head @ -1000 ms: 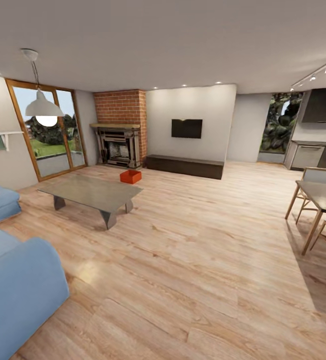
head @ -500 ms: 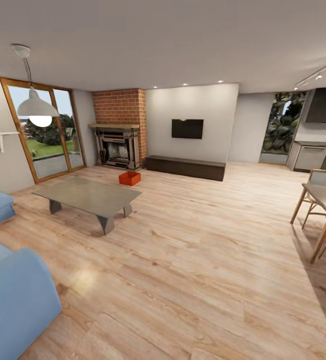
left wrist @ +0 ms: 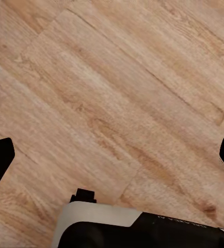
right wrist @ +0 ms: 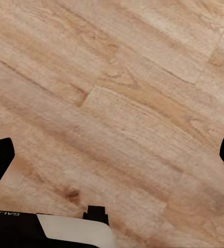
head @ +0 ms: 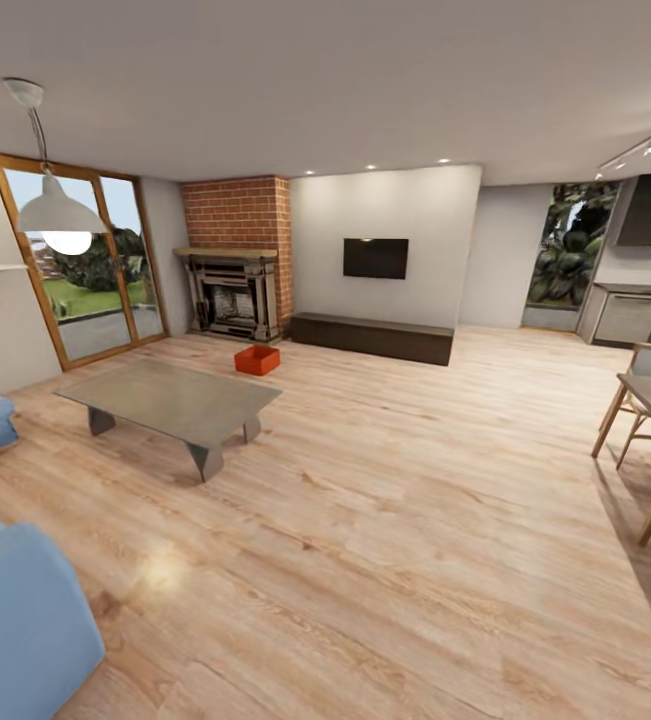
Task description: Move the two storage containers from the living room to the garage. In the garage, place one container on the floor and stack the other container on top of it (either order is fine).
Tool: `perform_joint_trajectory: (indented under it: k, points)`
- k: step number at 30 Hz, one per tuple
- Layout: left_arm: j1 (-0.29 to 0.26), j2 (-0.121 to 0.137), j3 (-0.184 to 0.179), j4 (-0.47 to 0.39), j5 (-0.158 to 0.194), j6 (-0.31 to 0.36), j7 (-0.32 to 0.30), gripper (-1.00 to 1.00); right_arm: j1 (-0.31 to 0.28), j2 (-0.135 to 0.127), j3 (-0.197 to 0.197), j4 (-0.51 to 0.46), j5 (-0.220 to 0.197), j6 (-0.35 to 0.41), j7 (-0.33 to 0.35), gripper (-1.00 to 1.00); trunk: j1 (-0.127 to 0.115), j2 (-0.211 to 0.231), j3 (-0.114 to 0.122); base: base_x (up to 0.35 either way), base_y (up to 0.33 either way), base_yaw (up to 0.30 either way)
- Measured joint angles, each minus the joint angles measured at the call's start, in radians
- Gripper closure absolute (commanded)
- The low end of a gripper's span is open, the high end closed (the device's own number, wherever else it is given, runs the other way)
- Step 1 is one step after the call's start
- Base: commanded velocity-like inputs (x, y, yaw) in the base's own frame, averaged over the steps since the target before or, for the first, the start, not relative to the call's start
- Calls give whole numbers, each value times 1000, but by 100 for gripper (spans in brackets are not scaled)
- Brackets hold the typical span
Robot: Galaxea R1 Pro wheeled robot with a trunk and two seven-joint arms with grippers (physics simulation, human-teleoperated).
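Both hands [left wrist: 112, 155] [right wrist: 112, 155] spread open, empty, above living-room wood planks [head: 385, 520]; orange bin [head: 257, 360] by fireplace [head: 230, 292].

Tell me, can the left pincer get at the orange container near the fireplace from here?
Probably not. The orange container sits far across the wood floor, beyond the coffee table; the open left pincer faces bare planks.

i see one orange-red storage container [head: 257, 360] sitting upright and open-topped on the light wood plank floor [head: 395, 500] of the living room, far across from me, just beyond the grey coffee table [head: 170, 402] and in front of the brick fireplace [head: 233, 290]. its walls look plain and shallow.
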Motion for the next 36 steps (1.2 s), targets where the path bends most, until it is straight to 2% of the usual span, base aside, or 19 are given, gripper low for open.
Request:
perform_joint_trajectory:
  k: [36]
  points:
    - [0,0,0,0,-1,0,0,-100,0,0,0,0,0,0,0,-100,0,0,0,325,-15,0]
